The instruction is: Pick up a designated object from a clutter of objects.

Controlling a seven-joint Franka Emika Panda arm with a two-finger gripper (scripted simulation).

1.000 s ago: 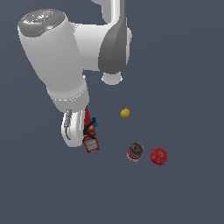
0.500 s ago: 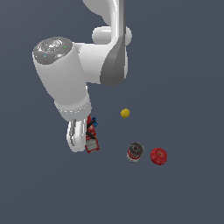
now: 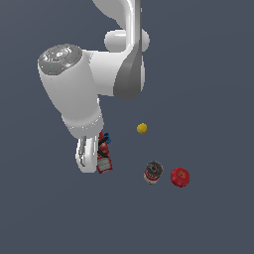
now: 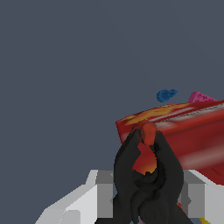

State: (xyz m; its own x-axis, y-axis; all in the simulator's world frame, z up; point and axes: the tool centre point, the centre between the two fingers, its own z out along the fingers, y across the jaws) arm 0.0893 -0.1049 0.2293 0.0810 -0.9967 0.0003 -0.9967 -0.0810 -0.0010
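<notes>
In the wrist view the black spring clamp [image 4: 146,175], with a red tip, stands between my two white fingers [image 4: 105,192]. Its sides touch both of them. My gripper [image 4: 148,188] is shut on the clamp. The long red box [image 4: 183,127] lies just behind the clamp. In the exterior view my gripper [image 3: 92,158] is low, right beside the red box [image 3: 104,156], and the clamp shows there at my fingers. The tiny yellow ball [image 3: 142,128], the red-and-white can [image 3: 153,172] and the red apple-like ball [image 3: 179,177] lie apart, toward the exterior view's right.
A small blue bit [image 4: 166,94] and a pink bit [image 4: 199,97] lie beyond the red box. The blue bit also shows in the exterior view [image 3: 108,140]. The large white arm [image 3: 74,94] hangs over the box. The floor is plain dark grey.
The arm has come down and shifted slightly toward the exterior view's right, bringing the gripper low beside the red box. The ball, can and apple have not moved.
</notes>
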